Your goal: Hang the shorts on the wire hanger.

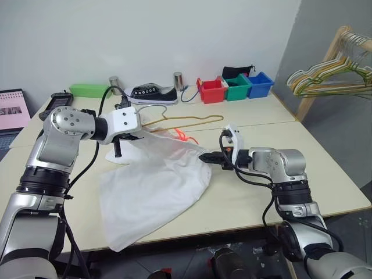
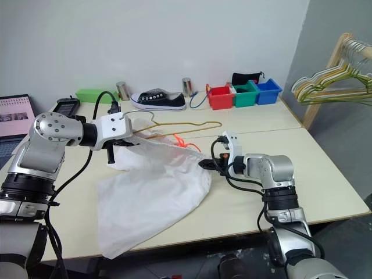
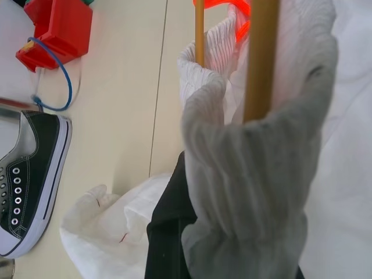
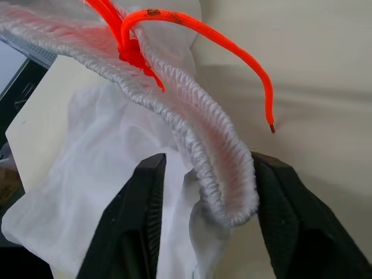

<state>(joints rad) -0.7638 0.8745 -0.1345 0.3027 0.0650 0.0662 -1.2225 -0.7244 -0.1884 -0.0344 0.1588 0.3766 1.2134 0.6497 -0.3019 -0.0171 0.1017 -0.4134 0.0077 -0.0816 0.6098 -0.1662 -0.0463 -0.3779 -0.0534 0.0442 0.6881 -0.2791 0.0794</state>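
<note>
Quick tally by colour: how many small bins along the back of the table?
Red bin: 1
Green bin: 1
Blue bin: 1
Total: 3

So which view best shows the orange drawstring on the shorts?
The right wrist view: the drawstring is close up, knotted at the waistband of the shorts. Both eye views show a small orange loop; the left wrist view catches a sliver.
</note>
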